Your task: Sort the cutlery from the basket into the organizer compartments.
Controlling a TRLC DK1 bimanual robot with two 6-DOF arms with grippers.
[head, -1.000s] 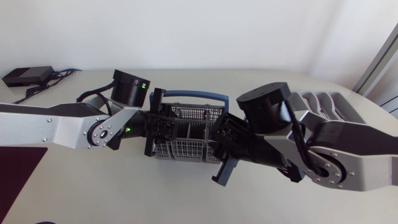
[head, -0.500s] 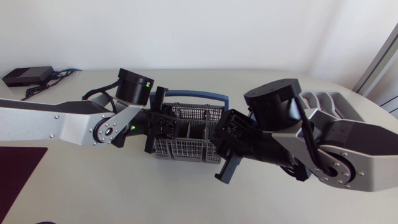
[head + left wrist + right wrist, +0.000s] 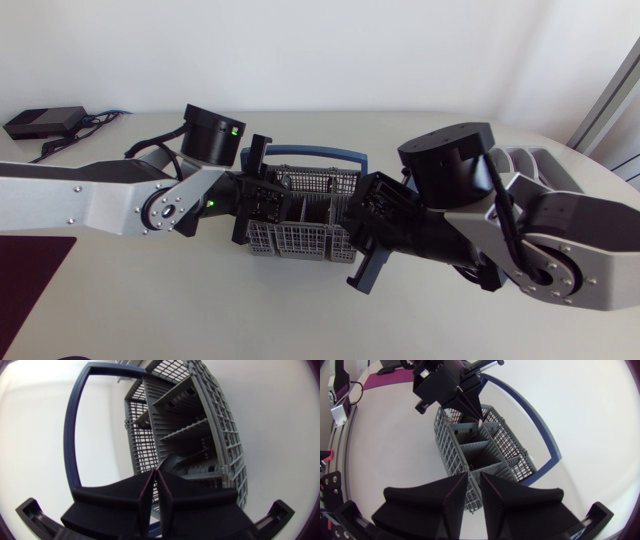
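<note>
The grey cutlery basket with a blue handle stands mid-table between my two arms. My left gripper hangs over its left end. In the left wrist view that gripper has its fingers pressed almost together, tips at the end compartment of the basket. My right gripper is over the right end. In the right wrist view it shows only a thin slit between its fingers, above the basket, and the left gripper points down at the far end. A piece of cutlery shows at my left gripper's fingertips, none between the right fingers. The grey organizer lies at the back right, partly hidden by my right arm.
A black box with cables sits at the table's far left corner. A dark purple mat lies at the left front edge. Bare table surface lies in front of the basket.
Both arms have shifted only slightly: the right arm's upper link drifted a little toward the right, the left arm edged toward the basket. The basket has not moved.
</note>
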